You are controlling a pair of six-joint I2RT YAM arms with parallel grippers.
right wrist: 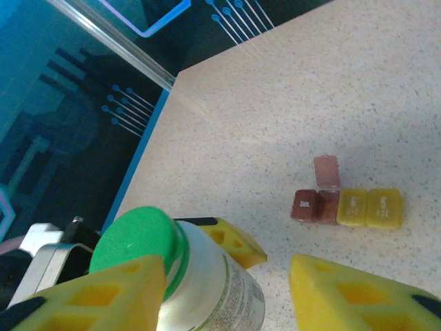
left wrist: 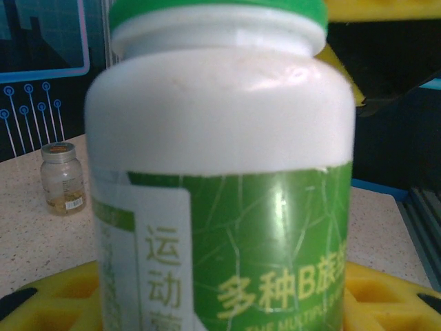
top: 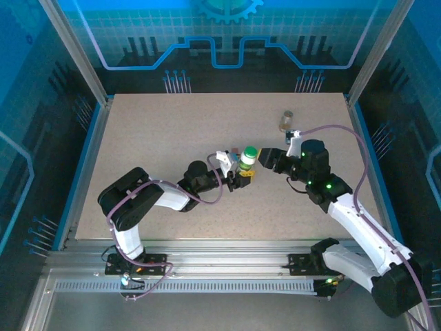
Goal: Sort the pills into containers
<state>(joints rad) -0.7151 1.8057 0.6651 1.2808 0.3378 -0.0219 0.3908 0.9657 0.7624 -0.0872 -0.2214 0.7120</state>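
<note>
White bottle (left wrist: 220, 138) upright, cap (right wrist: 131, 238) up; dk-red box (right wrist: 314, 205) + yellow box (right wrist: 370, 207) side-by-side.

**Left arm** (top: 138, 200): the base sits at the near edge. The upper link rises to a sharply folded elbow, and the forearm lies low, reaching right and slightly away from the bases.

**Left gripper** (top: 239, 176): it is roughly level and points right. Its yellow pads (left wrist: 386, 293) are closed on the lower body of a white bottle (top: 248, 158), which it holds upright.

**Right arm** (top: 358, 221): the base sits at the near right. The long link runs up and to the left, and the wrist is bent so the tool points left.

**Right gripper** (top: 265, 160): it is just beside the left gripper and faces it. Its yellow fingers (right wrist: 358, 296) are spread wide, one alongside the bottle's cap and the other well clear of it. The jaws are parted and grip nothing.
</note>
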